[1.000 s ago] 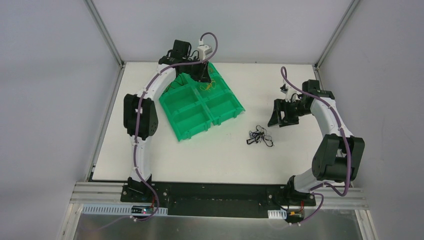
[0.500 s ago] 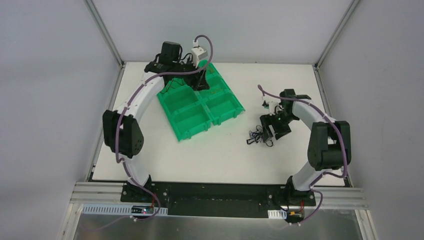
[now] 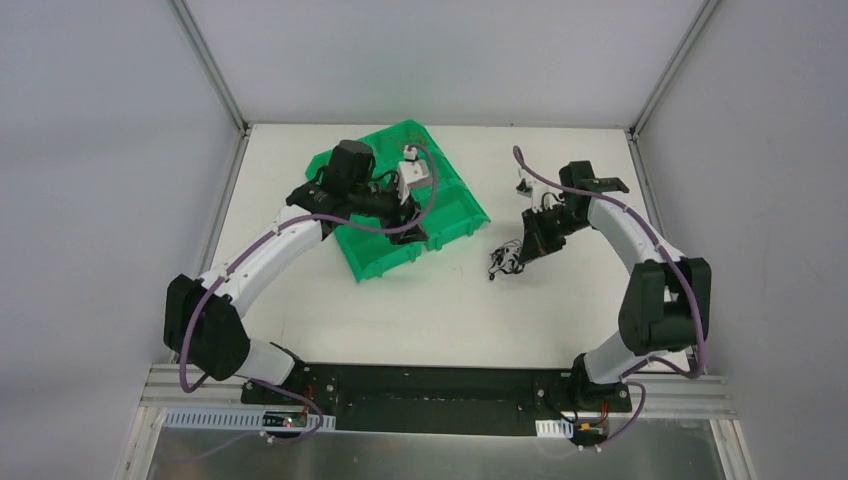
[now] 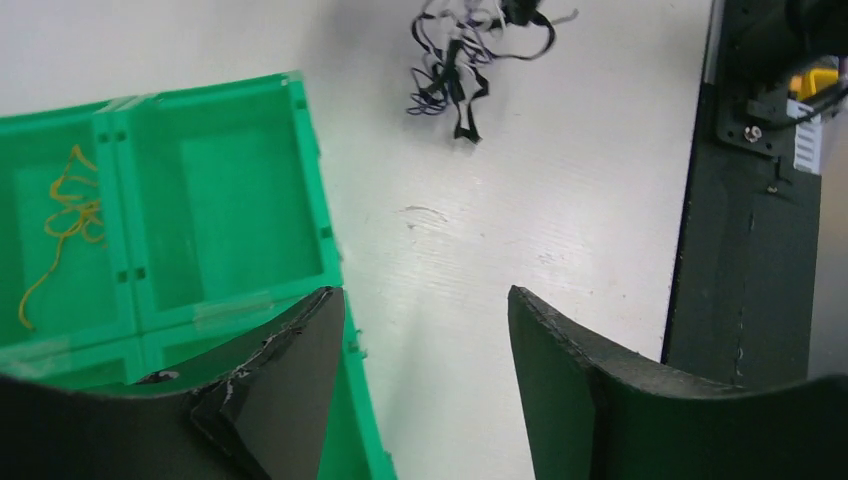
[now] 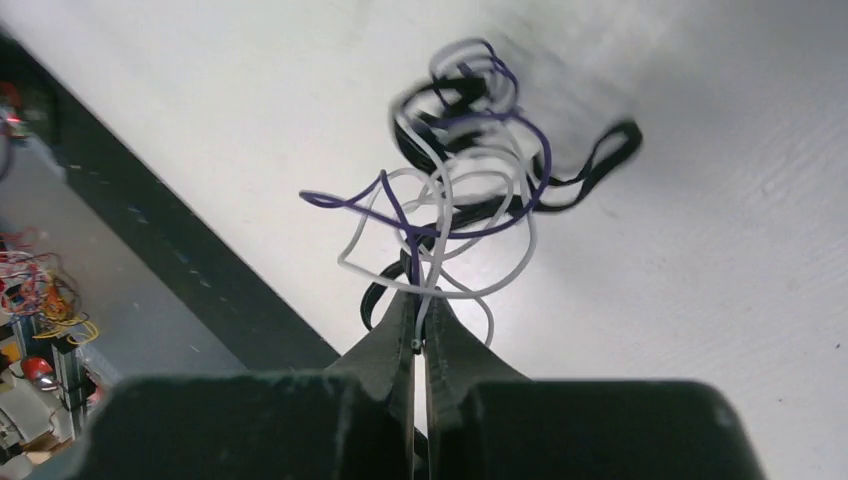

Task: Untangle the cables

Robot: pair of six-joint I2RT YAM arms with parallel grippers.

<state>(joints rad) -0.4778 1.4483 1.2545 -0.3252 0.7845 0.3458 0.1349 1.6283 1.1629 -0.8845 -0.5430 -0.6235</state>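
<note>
Now | cables: light, limp tangle over worktop, near tray | right pincer pinches white and purple strands | left pincer agape, empty | best gripped at one loose end.

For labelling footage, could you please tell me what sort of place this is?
Probably a robotics lab cell: grey panel walls on aluminium posts enclose a white table with a white left arm and right arm bolted on.

Top view overhead, wide; wrist views close, sharing cables.
</note>
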